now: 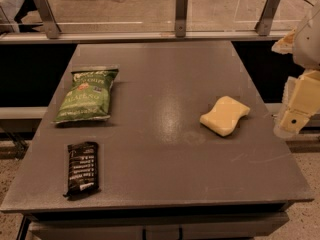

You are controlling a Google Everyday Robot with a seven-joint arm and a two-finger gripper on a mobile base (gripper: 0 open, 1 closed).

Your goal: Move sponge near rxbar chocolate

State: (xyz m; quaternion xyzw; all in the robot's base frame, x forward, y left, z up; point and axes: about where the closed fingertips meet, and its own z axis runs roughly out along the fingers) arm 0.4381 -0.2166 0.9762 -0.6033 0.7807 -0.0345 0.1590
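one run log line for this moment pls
end effector: past table right edge | sponge: right side, not held | rxbar chocolate: front left

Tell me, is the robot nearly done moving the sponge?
Not yet. Nothing looks done: the sponge lies on the table, right side, far from the rxbar at the front left. The gripper hangs off its right edge, apart from the sponge. Left: grab the sponge, carry it across, set it by the rxbar.

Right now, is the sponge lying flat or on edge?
Flat: the sponge shows its broad face up on the table; the claw is beside the table's right edge.
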